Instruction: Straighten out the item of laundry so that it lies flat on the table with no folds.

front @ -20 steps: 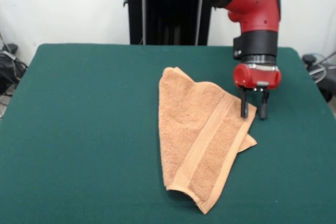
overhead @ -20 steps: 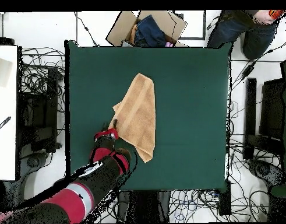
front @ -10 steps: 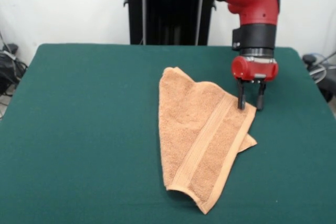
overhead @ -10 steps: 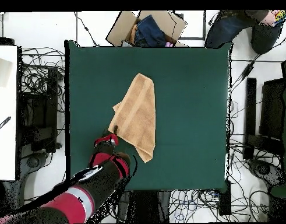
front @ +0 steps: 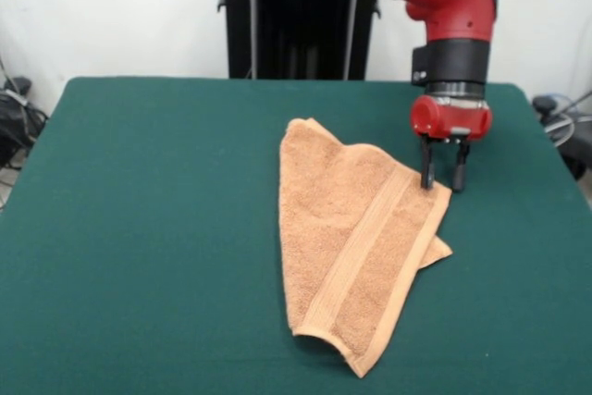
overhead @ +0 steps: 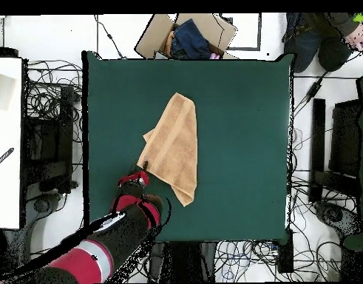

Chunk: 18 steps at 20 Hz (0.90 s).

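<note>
The light orange-tan towel (front: 356, 242) lies folded on the dark green table (front: 148, 228), a long narrow shape with a woven band running down it and a lower layer's corner sticking out at its right. In the overhead view the towel (overhead: 175, 146) lies left of the table's middle (overhead: 236, 133). My gripper (front: 443, 177) is open and empty, its fingers pointing down just at the towel's right corner, with one fingertip over the towel's edge and the other over bare felt. In the overhead view the gripper (overhead: 137, 174) sits at the towel's lower left corner.
An open cardboard box (overhead: 185, 35) with dark cloth stands beyond the table's top edge in the overhead view. A person (overhead: 324, 33) shows at the top right. Cables and stands surround the table. The black pedestal (front: 296, 16) stands behind the table.
The gripper has moved slightly away from the front camera and up along the towel's right corner. The towel has not moved.
</note>
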Each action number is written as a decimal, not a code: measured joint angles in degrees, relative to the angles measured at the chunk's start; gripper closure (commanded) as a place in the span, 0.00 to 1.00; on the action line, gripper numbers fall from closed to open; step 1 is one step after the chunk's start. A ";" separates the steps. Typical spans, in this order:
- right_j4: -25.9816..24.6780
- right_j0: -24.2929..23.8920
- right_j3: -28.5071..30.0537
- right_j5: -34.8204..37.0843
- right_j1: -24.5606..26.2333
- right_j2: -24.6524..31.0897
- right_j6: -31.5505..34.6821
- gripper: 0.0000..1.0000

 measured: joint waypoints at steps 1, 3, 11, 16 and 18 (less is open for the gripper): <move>0.00 -0.01 0.00 0.00 0.01 0.00 0.00 0.00; 0.00 -0.06 0.00 -0.01 0.01 0.01 0.00 0.00; -1.39 -1.38 -0.05 -0.06 -0.09 0.05 0.00 0.00; -3.10 -2.35 -0.16 -0.07 -0.20 0.07 0.00 0.00; -4.70 -3.20 -0.40 -0.06 -0.40 0.30 0.00 0.00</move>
